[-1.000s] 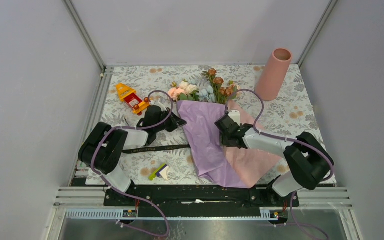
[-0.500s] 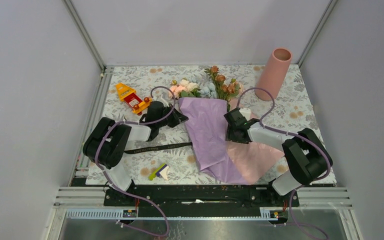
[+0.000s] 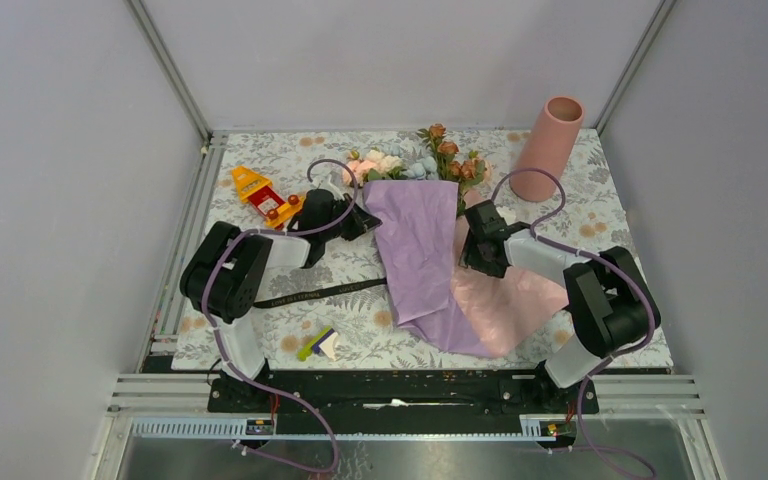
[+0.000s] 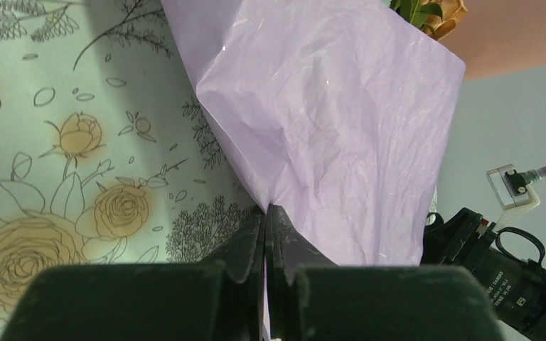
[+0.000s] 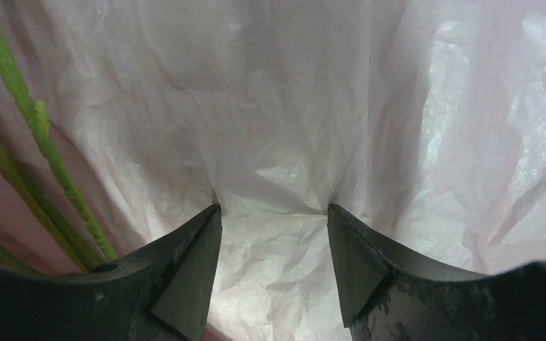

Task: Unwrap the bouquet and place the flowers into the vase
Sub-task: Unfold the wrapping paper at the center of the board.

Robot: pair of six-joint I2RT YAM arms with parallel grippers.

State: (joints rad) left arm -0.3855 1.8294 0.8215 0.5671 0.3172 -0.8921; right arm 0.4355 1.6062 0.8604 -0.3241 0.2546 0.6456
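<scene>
Top external: bouquet (image 3: 425,205) lies mid-table, wrap spread open, purple paper (image 3: 415,280) left, pink paper (image 3: 510,300) right. Flowers (image 3: 380,165) at far end. Vase (image 3: 550,148) upright, far right corner, just beside blooms. Left gripper (image 4: 266,213) fingers together, clamped on purple paper edge. Right gripper (image 5: 274,213) jaws apart, tips pressing pink paper; green stems (image 5: 39,117) beside its left finger. Black ribbon (image 3: 320,293) lies loose on tablecloth (image 3: 600,225).

Left arm (image 3: 278,256) and right arm (image 3: 540,258) low, forward; left end effector (image 4: 266,212) tightly closed, right end effector (image 5: 274,212) jaws apart.
</scene>
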